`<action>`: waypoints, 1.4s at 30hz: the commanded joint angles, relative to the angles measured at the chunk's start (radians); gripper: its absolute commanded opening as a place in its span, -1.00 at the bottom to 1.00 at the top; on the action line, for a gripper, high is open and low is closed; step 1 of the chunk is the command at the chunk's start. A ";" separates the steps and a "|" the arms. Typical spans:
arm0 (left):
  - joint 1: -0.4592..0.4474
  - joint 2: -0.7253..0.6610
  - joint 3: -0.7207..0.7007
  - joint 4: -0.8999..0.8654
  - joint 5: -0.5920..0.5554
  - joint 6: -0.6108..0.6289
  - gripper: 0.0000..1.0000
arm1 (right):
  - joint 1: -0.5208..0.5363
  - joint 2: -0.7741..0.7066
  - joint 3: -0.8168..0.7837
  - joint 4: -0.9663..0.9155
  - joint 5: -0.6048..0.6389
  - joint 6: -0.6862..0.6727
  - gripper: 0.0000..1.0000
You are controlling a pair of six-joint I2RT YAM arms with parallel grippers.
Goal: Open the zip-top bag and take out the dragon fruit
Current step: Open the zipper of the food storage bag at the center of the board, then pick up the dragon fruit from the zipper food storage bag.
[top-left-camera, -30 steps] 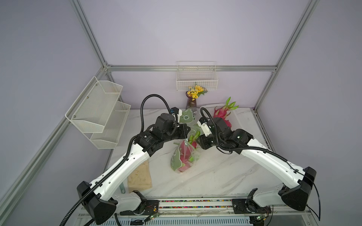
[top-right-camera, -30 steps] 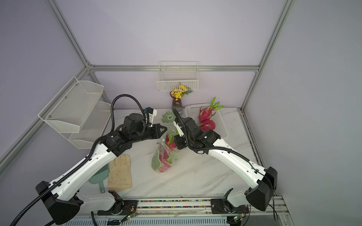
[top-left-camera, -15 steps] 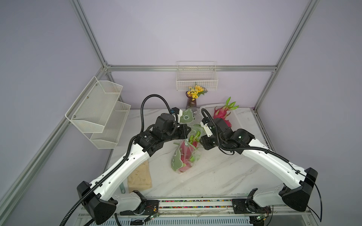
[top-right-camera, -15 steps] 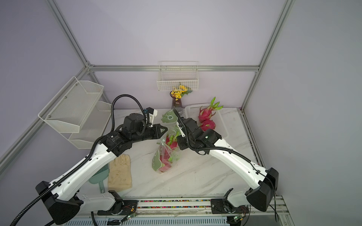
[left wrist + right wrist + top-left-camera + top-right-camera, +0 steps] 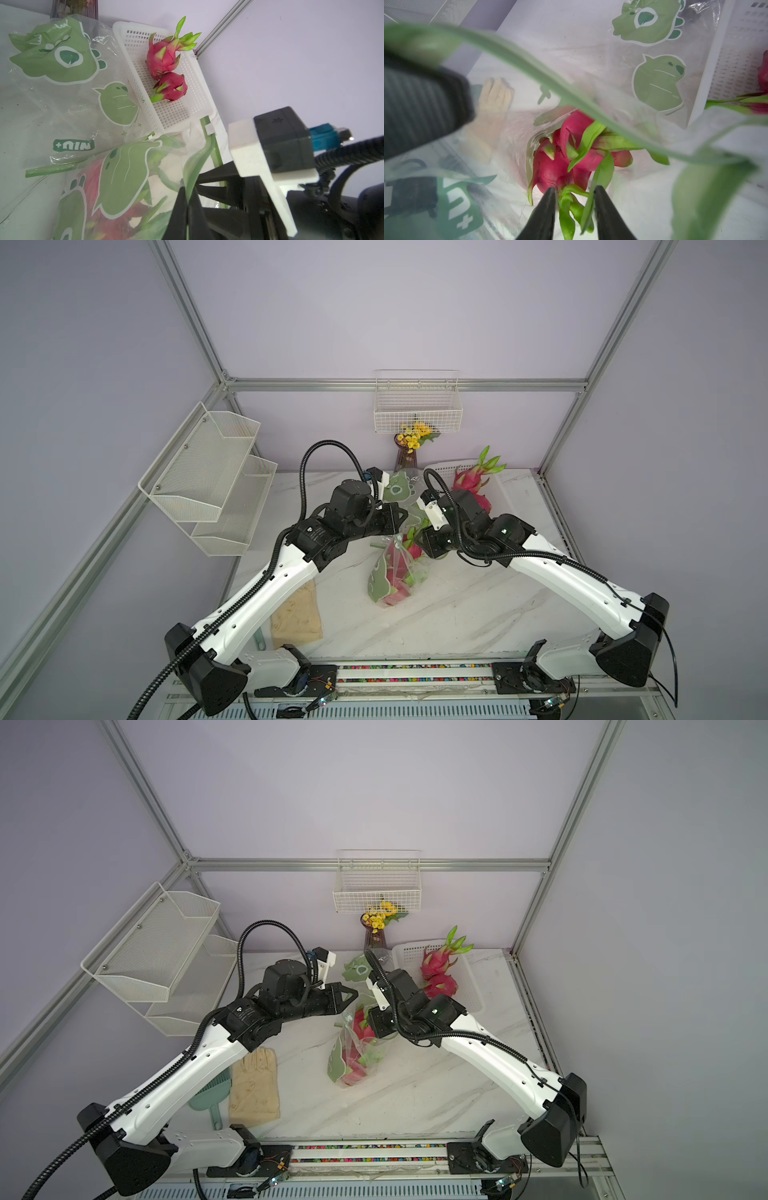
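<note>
Over the last second the right hand (image 5: 575, 188) has stayed in the mouth of the zip-top bag (image 5: 390, 576), at the centre of both top views, and its jaws have narrowed. They now stand apart on either side of the green tuft of the dragon fruit (image 5: 550, 166) inside the bag, with spikes between them; a firm pinch is not clear. The left hand (image 5: 188, 192) has not moved: it stays clamped together on the bag's green zip rim (image 5: 197, 160), holding the mouth up and open. The opening looks done, and the extraction is probably at the grasp.

In the right wrist view the zip rim arcs across in front of the fruit and slack film hangs close, so a lift could snag. Possibly 2 fruits lie together there.

Upper right of centre in a top view, a white basket (image 5: 469, 990) already holds 2 more dragon fruits (image 5: 436, 969). An empty printed bag (image 5: 357, 969) lies just left of it. A beige glove (image 5: 253, 1085) and a teal dustpan (image 5: 210, 1096) sit lower left on the surface (image 5: 415, 1102); a vase (image 5: 374, 938) stands behind.
</note>
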 commanded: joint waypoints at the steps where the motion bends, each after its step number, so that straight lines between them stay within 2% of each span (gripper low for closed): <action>1: 0.007 -0.016 0.016 0.111 0.021 -0.015 -1.00 | 0.005 0.010 -0.016 0.039 0.010 -0.014 -0.31; 9: 0.013 -0.020 0.005 0.135 0.046 -0.032 -1.00 | 0.005 -0.006 -0.083 0.051 0.056 -0.077 -0.38; 12: 0.014 -0.021 0.003 0.157 0.080 -0.038 -1.00 | 0.005 -0.012 -0.091 0.066 0.075 -0.096 -0.59; 13: 0.015 -0.021 0.004 0.157 0.085 -0.040 -1.00 | 0.004 -0.013 -0.091 0.071 0.066 -0.104 -0.81; 15: 0.014 -0.021 0.005 0.148 0.079 -0.038 -1.00 | 0.005 -0.024 -0.093 0.089 0.036 -0.120 -1.00; 21: 0.029 -0.025 -0.016 0.133 0.049 -0.041 -1.00 | 0.005 -0.114 -0.109 0.187 -0.032 -0.141 -1.00; 28: 0.045 -0.018 -0.053 0.128 0.020 -0.032 -1.00 | 0.005 -0.158 -0.058 0.206 -0.105 -0.133 -1.00; 42: 0.074 0.002 -0.111 0.155 0.055 -0.039 -1.00 | 0.005 -0.184 0.032 0.196 -0.097 -0.171 -1.00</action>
